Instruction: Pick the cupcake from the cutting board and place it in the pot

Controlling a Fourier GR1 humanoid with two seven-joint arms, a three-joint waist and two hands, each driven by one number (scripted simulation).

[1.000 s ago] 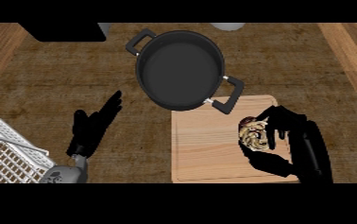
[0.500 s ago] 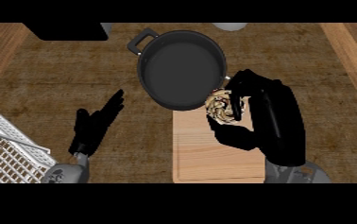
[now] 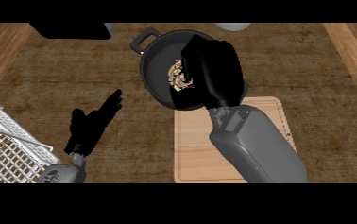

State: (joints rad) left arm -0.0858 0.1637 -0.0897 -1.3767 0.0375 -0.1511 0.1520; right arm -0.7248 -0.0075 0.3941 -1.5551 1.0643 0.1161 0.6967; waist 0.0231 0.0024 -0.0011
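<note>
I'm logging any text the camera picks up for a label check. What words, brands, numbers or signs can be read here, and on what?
None: no readable text anywhere in this view.
The pot, the cupcake held over it by the right hand, the cutting board, the wire rack and the open left hand all show plain, unmarked surfaces.

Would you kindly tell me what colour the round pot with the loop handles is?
The round pot is black inside and out, in the head view.
</note>
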